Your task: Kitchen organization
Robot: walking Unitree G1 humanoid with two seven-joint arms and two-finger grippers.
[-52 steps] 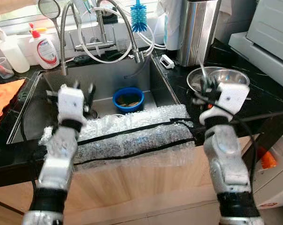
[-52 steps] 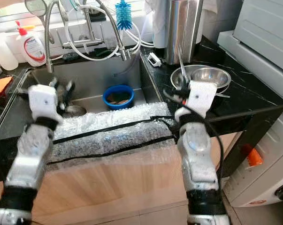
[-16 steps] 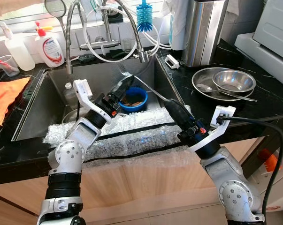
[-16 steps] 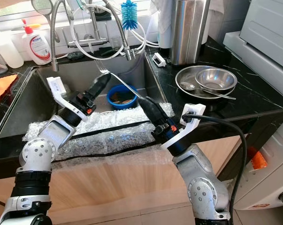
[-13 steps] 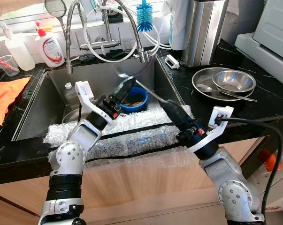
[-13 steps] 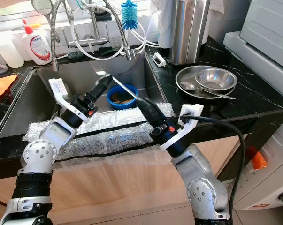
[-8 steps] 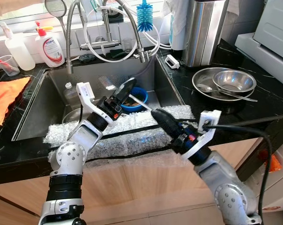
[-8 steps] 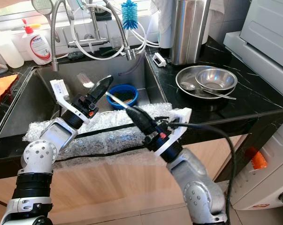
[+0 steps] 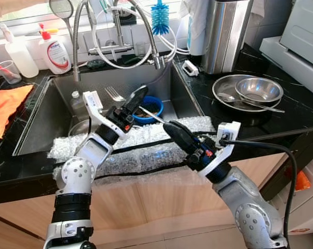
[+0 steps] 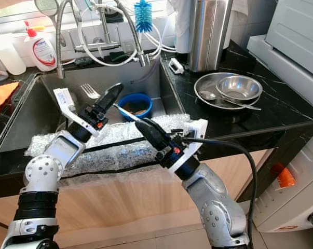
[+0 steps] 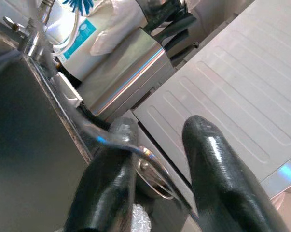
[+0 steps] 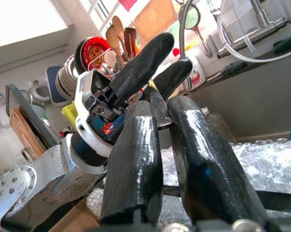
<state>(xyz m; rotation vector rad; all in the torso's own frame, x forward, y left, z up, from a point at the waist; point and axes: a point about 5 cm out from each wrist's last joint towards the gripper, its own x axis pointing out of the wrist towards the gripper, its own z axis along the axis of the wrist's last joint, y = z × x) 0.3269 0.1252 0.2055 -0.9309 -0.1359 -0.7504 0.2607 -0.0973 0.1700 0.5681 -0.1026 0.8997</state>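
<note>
Two black fingers (image 12: pixel 135 159) of my right jaws are closed on the thin steel handle of a fork (image 9: pixel 113 94). The fork is held in the air above the sink (image 9: pixel 47 114). Its tines point toward the back left of the basin, and its handle slopes down to my right jaws at the front edge.

My left jaws are raised over the sink beside the fork's handle, near the tines. Their fingers (image 11: pixel 217 164) stand apart, with the shiny handle lying against one of them.

Materials:
- Sink: brushed steel, rectangular, deep.
- Bowl (image 9: pixel 153 106): blue, round, on the sink floor, just behind the fork handle.
- Bubble wrap (image 9: pixel 146 153): clear, crinkled sheet draped over the sink's front edge, crossed by two black bands.
- Surface (image 9: pixel 239 65): black polished stone with pale veins.
- Plate (image 9: pixel 223 88): round steel, on the surface to the right, carrying a small steel bowl (image 9: pixel 258 88) and a spoon.
- Canister (image 9: pixel 222 33): tall, mirror-bright steel, behind the plate.

Behind the sink stand coiled tap hoses, a blue brush (image 9: pixel 160 18) and a white soap bottle (image 9: pixel 55 53). An orange cloth (image 9: pixel 5 106) lies at far left. Pale wood panels (image 9: pixel 146 199) face the cabinet below.
</note>
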